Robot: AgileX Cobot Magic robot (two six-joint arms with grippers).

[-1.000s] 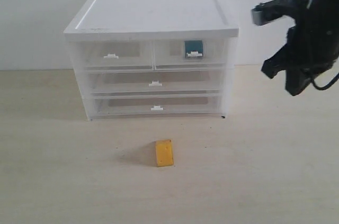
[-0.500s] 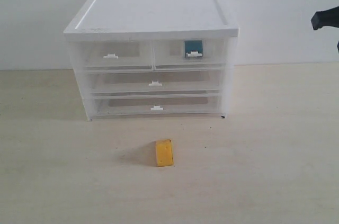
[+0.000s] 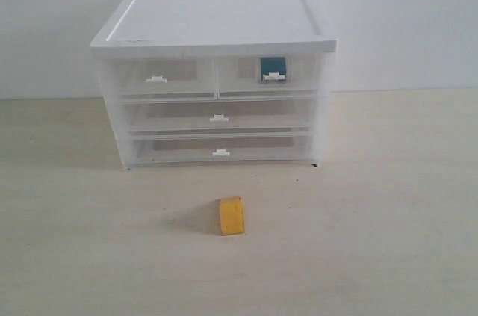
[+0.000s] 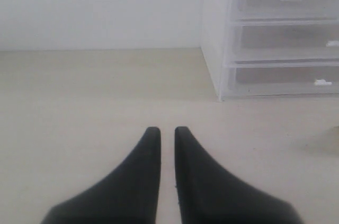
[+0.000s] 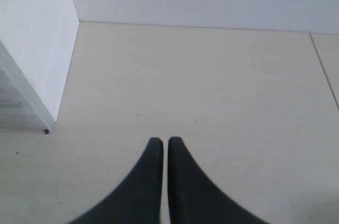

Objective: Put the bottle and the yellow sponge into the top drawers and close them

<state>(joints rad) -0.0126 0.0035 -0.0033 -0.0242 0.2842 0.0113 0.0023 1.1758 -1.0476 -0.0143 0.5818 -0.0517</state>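
Note:
The yellow sponge [image 3: 231, 216] lies on the table in front of the cabinet [image 3: 216, 21], with nothing touching it. Both top drawers stand pushed in: the left one [image 3: 158, 77] looks empty. Through the front of the right one [image 3: 299, 73] shows the bottle's blue-teal label [image 3: 273, 66]. Neither arm appears in the exterior view. My left gripper [image 4: 163, 130] hovers shut over bare table, left of the cabinet's side [image 4: 214, 33], holding nothing. My right gripper [image 5: 161, 140] is shut and empty over the table to the right of the cabinet's corner [image 5: 45, 75].
Two full-width drawers [image 3: 218, 117] [image 3: 220, 152] sit pushed in beneath the top pair. A white wall stands behind the cabinet. A seam in the table [image 5: 324, 70] runs to the right of the right gripper.
The right arm, up beside the cabinet's right side a second ago, has withdrawn to the right and left the exterior view. Sponge and drawers have not moved.

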